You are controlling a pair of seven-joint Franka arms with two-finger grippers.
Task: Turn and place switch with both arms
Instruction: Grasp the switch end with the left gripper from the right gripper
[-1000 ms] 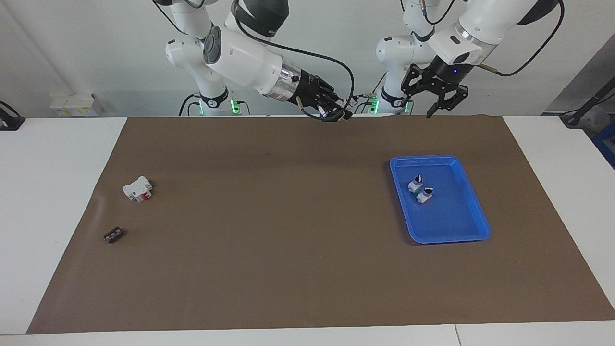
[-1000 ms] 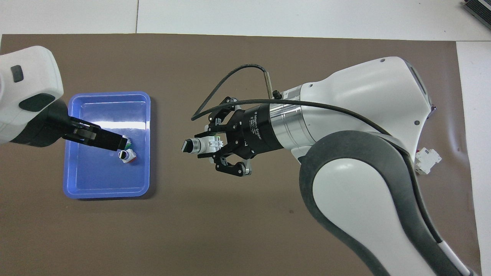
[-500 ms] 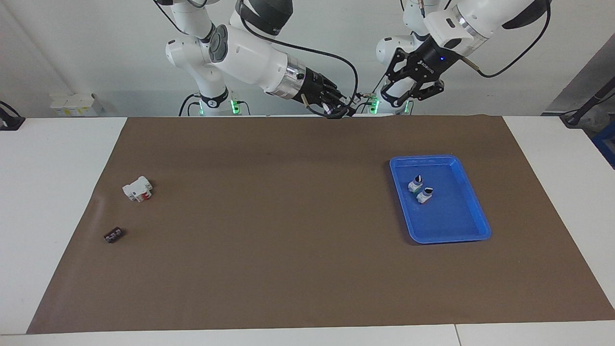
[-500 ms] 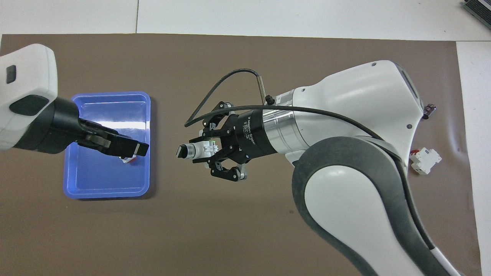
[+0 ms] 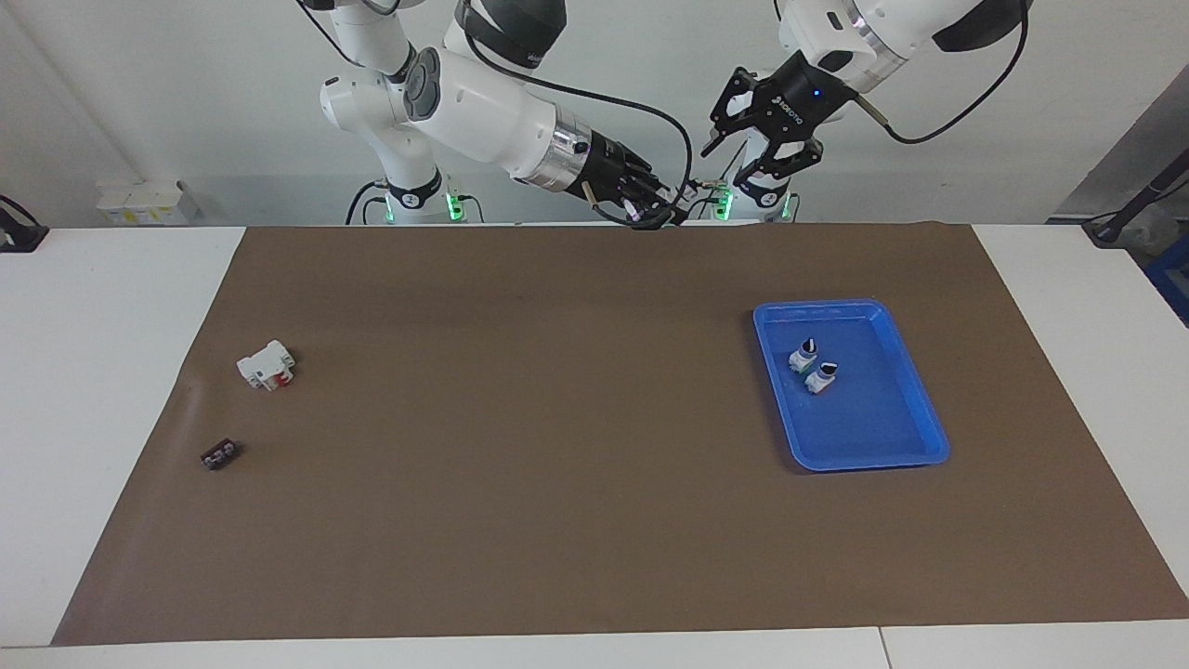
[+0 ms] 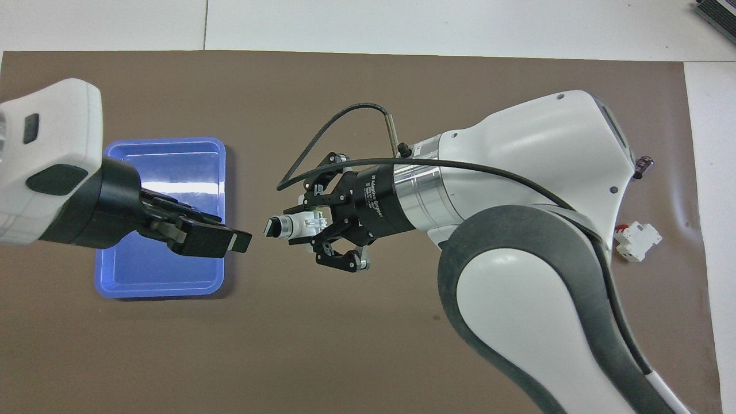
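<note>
My right gripper (image 5: 650, 212) is shut on a switch (image 6: 290, 226) and holds it sideways in the air over the brown mat. In the overhead view the right gripper (image 6: 313, 225) grips the white body, and the black knob points toward the left gripper (image 6: 237, 241). The left gripper (image 5: 729, 158) is open, up in the air, a short gap from the knob, not touching it. Two more switches (image 5: 804, 355) (image 5: 822, 376) lie in the blue tray (image 5: 868, 462). In the overhead view the left gripper hides them over the tray (image 6: 167, 167).
A white block with a red part (image 5: 267, 365) (image 6: 635, 241) and a small flat black piece (image 5: 219, 454) (image 6: 644, 165) lie on the brown mat (image 5: 520, 418) toward the right arm's end. White table borders the mat.
The left gripper has risen from over the tray and swung toward the held switch's knob. The right gripper shifted slightly toward it, then held still.
</note>
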